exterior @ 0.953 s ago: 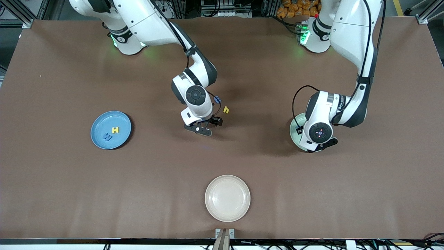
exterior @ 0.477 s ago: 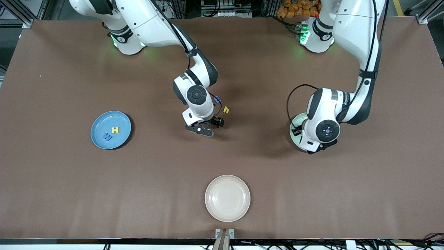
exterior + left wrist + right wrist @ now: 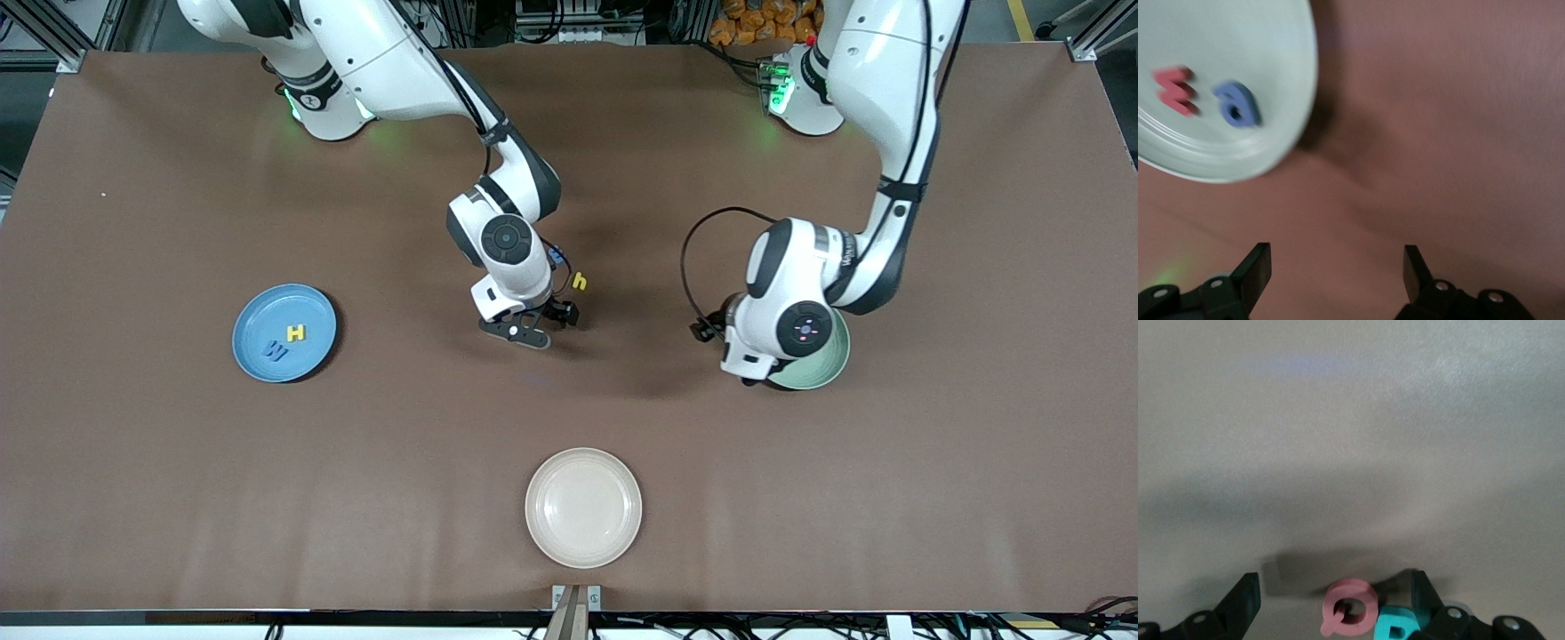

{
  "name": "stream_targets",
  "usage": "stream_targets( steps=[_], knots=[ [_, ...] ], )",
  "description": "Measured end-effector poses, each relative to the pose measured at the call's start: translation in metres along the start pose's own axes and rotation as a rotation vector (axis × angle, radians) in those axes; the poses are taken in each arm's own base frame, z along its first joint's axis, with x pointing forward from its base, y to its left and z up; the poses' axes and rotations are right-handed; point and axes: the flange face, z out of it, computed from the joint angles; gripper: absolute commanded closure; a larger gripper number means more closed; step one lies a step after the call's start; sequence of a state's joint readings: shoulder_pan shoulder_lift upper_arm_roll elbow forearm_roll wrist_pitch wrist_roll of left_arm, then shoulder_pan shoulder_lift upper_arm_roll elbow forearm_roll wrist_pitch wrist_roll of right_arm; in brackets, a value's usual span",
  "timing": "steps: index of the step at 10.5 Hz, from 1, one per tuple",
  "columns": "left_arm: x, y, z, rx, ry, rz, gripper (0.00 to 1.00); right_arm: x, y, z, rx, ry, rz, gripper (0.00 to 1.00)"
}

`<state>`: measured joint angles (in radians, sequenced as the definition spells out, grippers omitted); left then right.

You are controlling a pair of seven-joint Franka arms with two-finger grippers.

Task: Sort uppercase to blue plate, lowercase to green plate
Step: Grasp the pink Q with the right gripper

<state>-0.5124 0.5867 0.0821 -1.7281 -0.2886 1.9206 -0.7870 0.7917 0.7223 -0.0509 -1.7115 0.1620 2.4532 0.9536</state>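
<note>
On the blue plate (image 3: 307,307) lie a yellow H (image 3: 295,332) and a blue M (image 3: 274,350). The green plate (image 3: 827,360) holds a red w (image 3: 1177,90) and a blue a (image 3: 1238,103). My left gripper (image 3: 1336,252) hangs open over bare table beside that plate (image 3: 1238,40), toward the table's middle. Near the middle, my right gripper (image 3: 533,324) is low and open. A red Q (image 3: 1350,613) lies between its fingers and a teal R (image 3: 1395,630) sits by one finger (image 3: 1421,597). A yellow h (image 3: 580,282) and a half-hidden blue letter (image 3: 556,256) lie beside the right wrist.
A cream-white plate (image 3: 583,507) with nothing on it sits near the table's front edge, nearer to the camera than both grippers. The left arm's wrist (image 3: 796,329) overhangs part of the green plate.
The left arm has swung off the green plate toward the table's middle, uncovering part of the plate. The right hand has crept slightly toward the left arm's end.
</note>
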Motion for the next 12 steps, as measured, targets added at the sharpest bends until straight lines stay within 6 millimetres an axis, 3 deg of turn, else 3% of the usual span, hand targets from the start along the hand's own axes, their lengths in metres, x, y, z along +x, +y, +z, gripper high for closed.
stream_targets(
  steps=[2,6,7,8,9,12],
  knots=[
    [-0.0059,0.0079,0.0112,0.010,-0.013,0.012,0.08,-0.0064,-0.0028,0.0039,-0.002,-0.001,0.007,0.00],
    [-0.0029,0.0067,0.0125,0.011,-0.015,0.007,0.08,-0.0113,-0.0047,0.0061,-0.005,-0.001,0.008,0.00],
    [-0.0027,0.0067,0.0130,0.011,-0.015,0.007,0.08,-0.0113,-0.0046,0.0061,-0.005,-0.001,0.011,0.28],
    [-0.0025,0.0067,0.0134,0.012,-0.015,0.007,0.08,-0.0112,-0.0046,0.0061,-0.005,-0.001,0.012,0.83],
    [-0.0025,0.0067,0.0135,0.012,-0.015,0.007,0.08,-0.0110,-0.0047,0.0055,-0.005,-0.001,0.023,1.00],
    [-0.0019,0.0069,0.0141,0.011,-0.014,0.006,0.08,-0.0127,-0.0081,0.0000,0.008,0.004,0.056,1.00]
  ],
)
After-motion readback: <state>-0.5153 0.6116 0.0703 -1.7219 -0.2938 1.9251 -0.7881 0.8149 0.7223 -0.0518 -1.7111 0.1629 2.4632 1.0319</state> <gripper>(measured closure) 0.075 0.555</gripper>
